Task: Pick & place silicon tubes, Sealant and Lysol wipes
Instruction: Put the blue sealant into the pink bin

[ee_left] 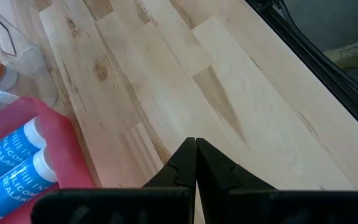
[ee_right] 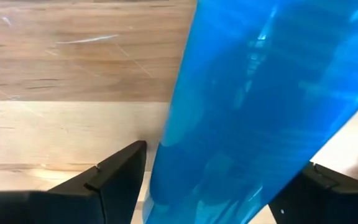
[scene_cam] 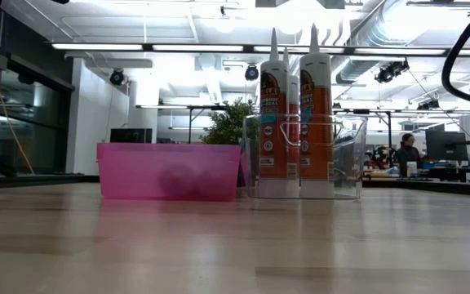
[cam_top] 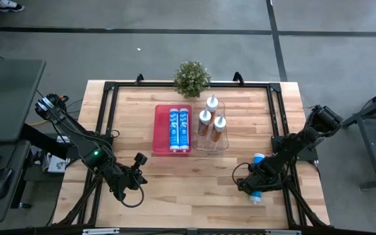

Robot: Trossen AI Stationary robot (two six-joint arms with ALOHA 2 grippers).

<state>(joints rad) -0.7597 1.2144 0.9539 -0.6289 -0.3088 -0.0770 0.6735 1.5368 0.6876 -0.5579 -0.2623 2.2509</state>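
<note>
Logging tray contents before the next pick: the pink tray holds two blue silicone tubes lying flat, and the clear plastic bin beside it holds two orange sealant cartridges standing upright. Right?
Not quite. The high view shows three white-nozzled orange sealant cartridges standing upright in the clear plastic bin, not two. The rest holds: the pink tray beside it holds two blue silicone tubes lying flat.

The blue canister (ee_right: 260,106) fills the right wrist view and runs off its top, right and bottom edges — no label or cap shows there. In the high view the right gripper (cam_top: 253,186) covers most of it. The pink tray (scene_cam: 170,171) hides its contents in the low view — only dim shapes show through its wall. In the left wrist view the blue tubes (ee_left: 11,165) are cut off at the edge, their lettering only partly legible.
</note>
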